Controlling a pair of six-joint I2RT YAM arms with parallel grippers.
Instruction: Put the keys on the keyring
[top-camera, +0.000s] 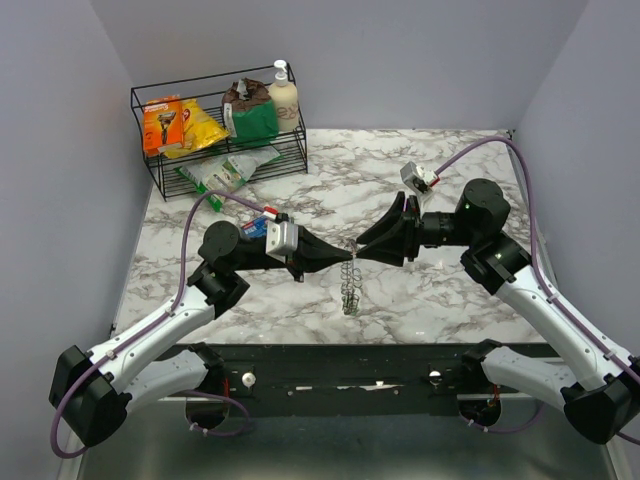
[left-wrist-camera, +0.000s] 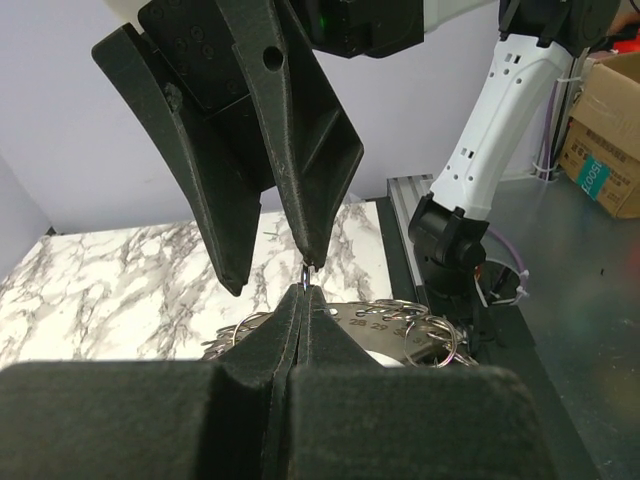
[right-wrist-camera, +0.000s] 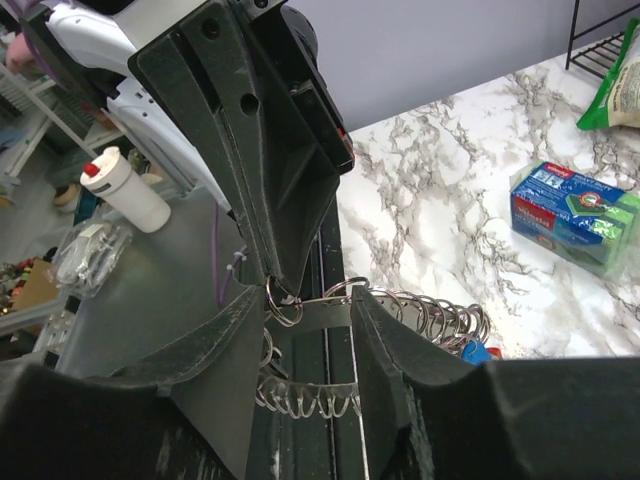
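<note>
The keyring (top-camera: 348, 285) is a curved metal band with numbered holes and several small split rings; it hangs between the two grippers above the table's front middle. My left gripper (top-camera: 343, 256) is shut on one small split ring (right-wrist-camera: 284, 304) at the band's top; in the left wrist view its tips (left-wrist-camera: 303, 291) pinch thin metal. My right gripper (top-camera: 360, 246) is open, with its fingers (right-wrist-camera: 232, 335) on either side of the band (right-wrist-camera: 430, 312) and that ring. A blue key head (right-wrist-camera: 479, 351) with a bit of red beside it shows behind the rings; the other keys are hidden.
A black wire basket (top-camera: 165, 185) with snack bags and a bottle stands at the back left. A blue box (top-camera: 255, 226) lies on the marble by the left wrist and also shows in the right wrist view (right-wrist-camera: 570, 215). A black rail (top-camera: 350, 365) runs along the table's near edge.
</note>
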